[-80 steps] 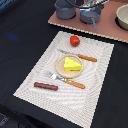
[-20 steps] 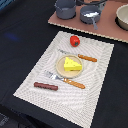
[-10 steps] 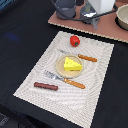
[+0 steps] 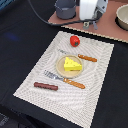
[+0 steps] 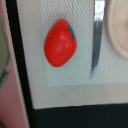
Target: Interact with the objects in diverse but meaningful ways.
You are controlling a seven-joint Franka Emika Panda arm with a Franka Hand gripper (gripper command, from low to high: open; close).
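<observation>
A red tomato (image 4: pixel 74 40) (image 5: pixel 60 42) lies near the far edge of the woven placemat (image 4: pixel 35 75). The yellow cheese wedge (image 4: pixel 72 65) sits on a round tan plate (image 4: pixel 61 70) mid-mat. A brown sausage (image 4: pixel 45 86) lies near the mat's front, on the exterior view's left. A grey two-handled pot (image 4: pixel 65 8) stands on the pink mat behind. My gripper (image 4: pixel 92 22) hangs above the placemat's far edge, just beyond the tomato. Its fingers are wide open. The wrist view looks down on the tomato and shows no fingers.
An orange-handled knife (image 4: pixel 87 58) (image 5: pixel 97 35) lies beside the plate, and an orange-handled fork (image 4: pixel 70 81) lies in front of it. A bowl (image 4: pixel 122 17) stands on the pink mat (image 4: pixel 107 27) at the exterior view's right. A black cable runs past the pot.
My arm's white hand has come in over the far edge of the placemat. The tomato, cheese, sausage and cutlery have not moved.
</observation>
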